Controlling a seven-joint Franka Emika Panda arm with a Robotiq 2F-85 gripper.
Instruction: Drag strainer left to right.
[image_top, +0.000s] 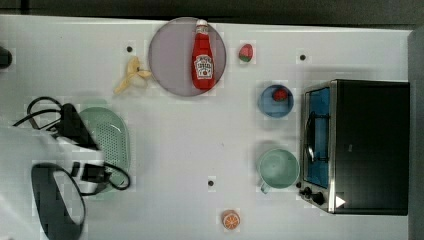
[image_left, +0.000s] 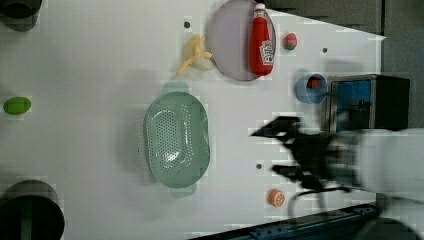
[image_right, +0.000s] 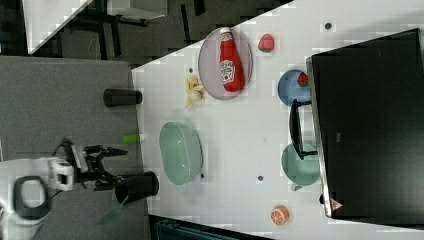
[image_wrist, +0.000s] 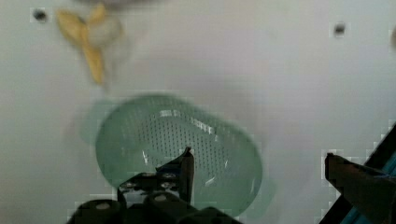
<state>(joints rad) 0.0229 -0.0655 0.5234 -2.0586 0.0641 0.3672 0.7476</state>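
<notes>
The mint-green strainer (image_top: 107, 142) lies upright on the white table at the top view's left, below the banana peel (image_top: 131, 75). The gripper (image_wrist: 259, 161) hangs above it, spread wide and empty. The strainer's long axis runs up and down in that view.

Mint-green oval strainer (image_left: 176, 140), upright, on table

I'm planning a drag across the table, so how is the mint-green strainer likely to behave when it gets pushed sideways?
The strainer looks like thin perforated plastic, so probably light and fairly stiff. Sitting low, wide and upright on the smooth white table, it should slide rather than tip or roll. Being oval, it may swivel if pushed off-centre.
</notes>
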